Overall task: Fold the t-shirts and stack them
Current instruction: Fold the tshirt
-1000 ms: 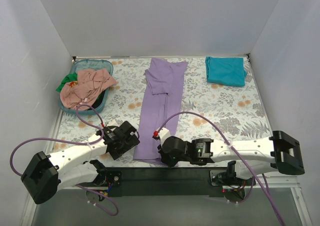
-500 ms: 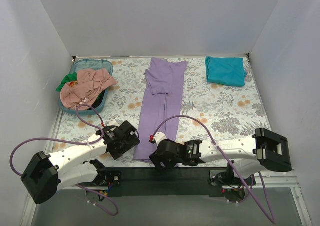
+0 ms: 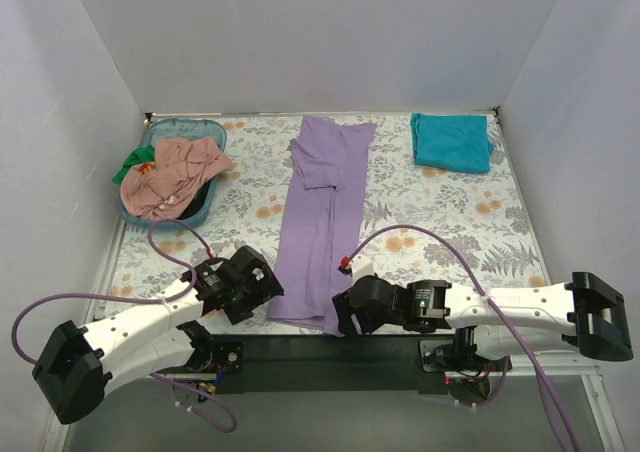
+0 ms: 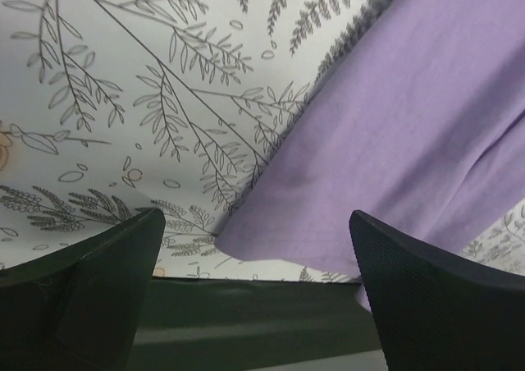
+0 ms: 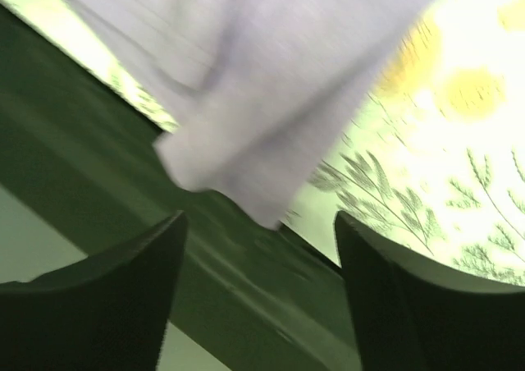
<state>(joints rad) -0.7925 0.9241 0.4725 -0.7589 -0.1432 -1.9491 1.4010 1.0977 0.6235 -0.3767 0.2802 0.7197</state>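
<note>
A large lavender t-shirt (image 3: 325,212) lies folded into a long strip down the middle of the table, its hem at the near edge. My left gripper (image 3: 266,290) is open just left of the hem; in the left wrist view the shirt's near-left corner (image 4: 328,215) lies between the spread fingers (image 4: 426,297). My right gripper (image 3: 341,316) is open at the hem's right corner (image 5: 238,141), and the blurred cloth there is ungripped. A folded teal t-shirt (image 3: 452,142) rests at the back right. Salmon-pink (image 3: 175,172) and green (image 3: 132,162) t-shirts fill the basket.
The blue-green plastic basket (image 3: 200,129) stands at the back left against the wall. White walls close in three sides of the floral-patterned table (image 3: 450,222). A dark rail (image 3: 300,352) carrying the arm bases runs along the near edge, right under the lavender hem.
My right gripper has opened and let go of the lavender hem, swinging left and then back to the right. The left arm has shifted slightly toward the near edge, still open.
</note>
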